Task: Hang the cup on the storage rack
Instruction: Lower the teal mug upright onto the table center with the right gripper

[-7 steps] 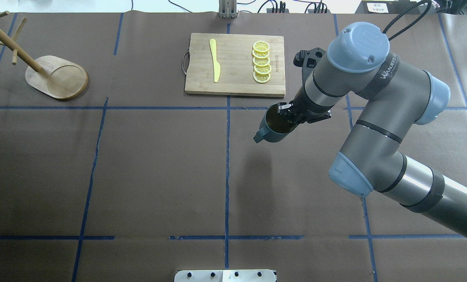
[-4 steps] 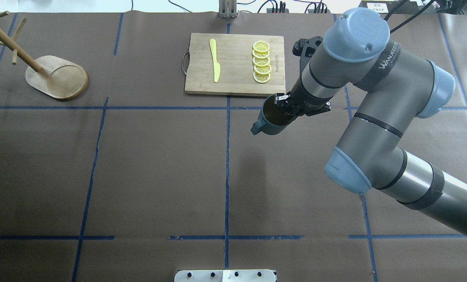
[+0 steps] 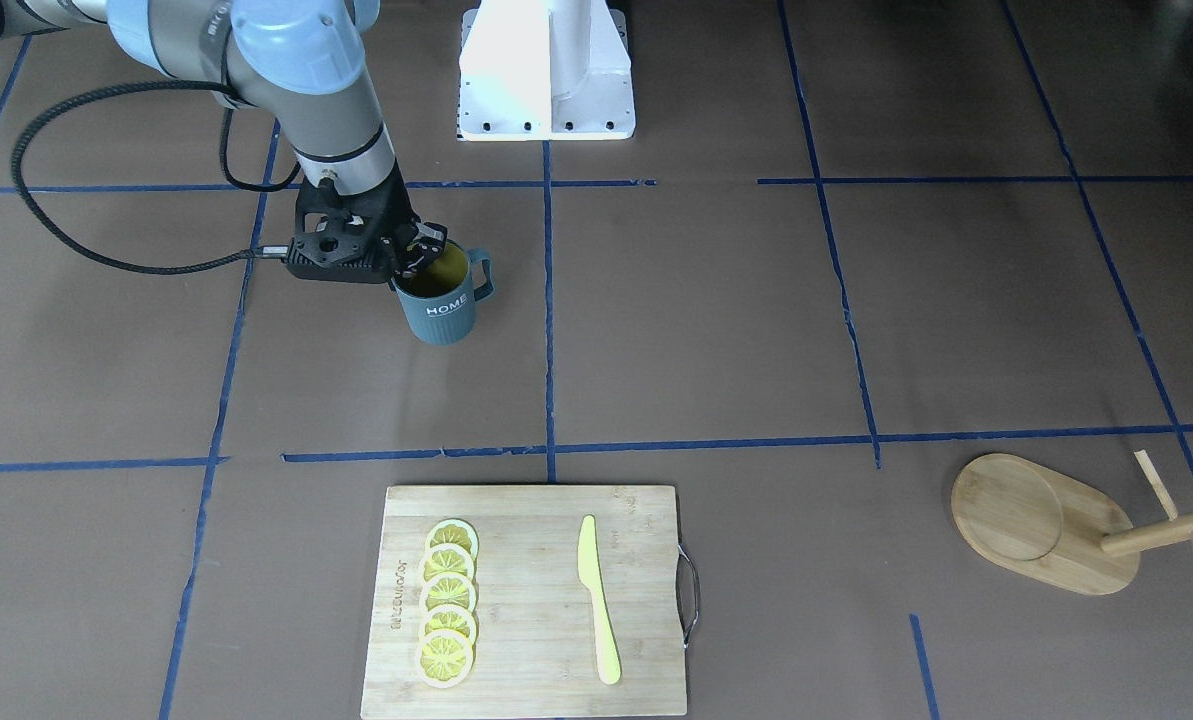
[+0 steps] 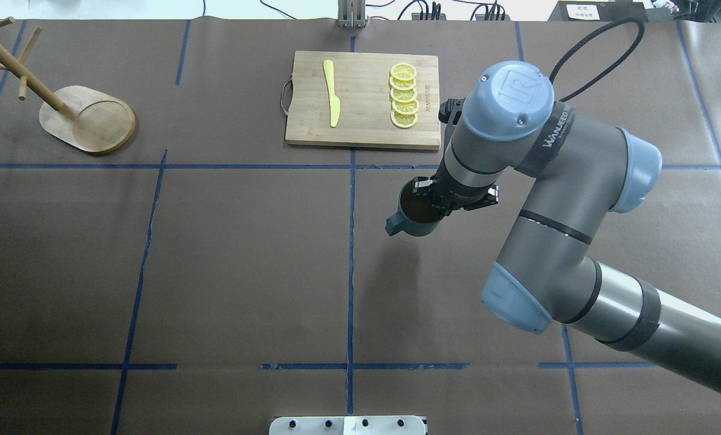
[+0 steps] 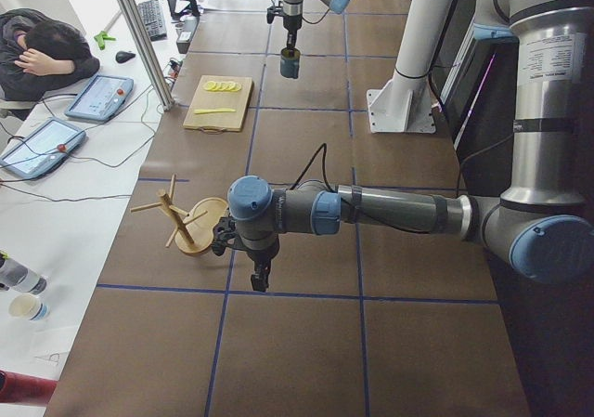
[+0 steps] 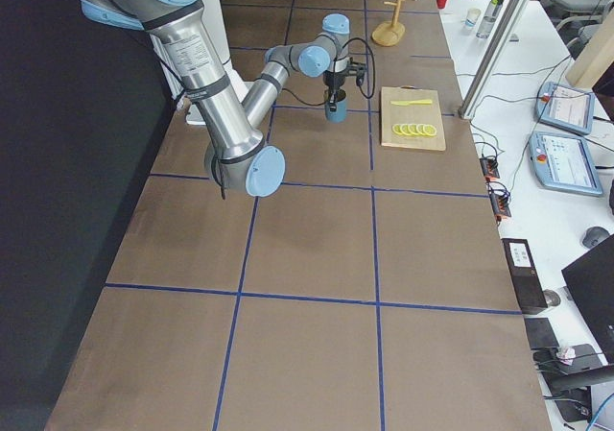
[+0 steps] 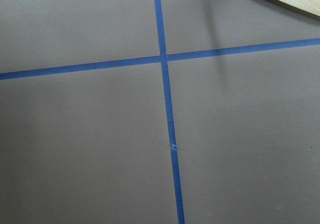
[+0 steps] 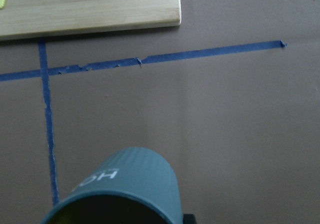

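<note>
Right hand (image 3: 418, 252) pinches the cup (image 3: 441, 305) by its rim, apparently clear of the bench (image 4: 245, 272), handle (image 3: 483, 275) free for hanging; storage rack (image 4: 94, 124) well apart; left hand (image 5: 263, 285) state: empty, but open or closed, can't tell.

The overhead view looks forward and down from behind the robot over most of the table (image 4: 245, 272). The front-facing view looks steeply down from the far side, robot base (image 3: 546, 70) at its top; both share the cutting board (image 4: 363, 99) and storage rack (image 4: 88, 121), flipped. The side views look along the table from high at each end. The left wrist view sits close over tape lines (image 7: 165, 109), the rack's base in one corner; the right wrist view looks past the cup (image 8: 125, 184) to the board's edge.
</note>
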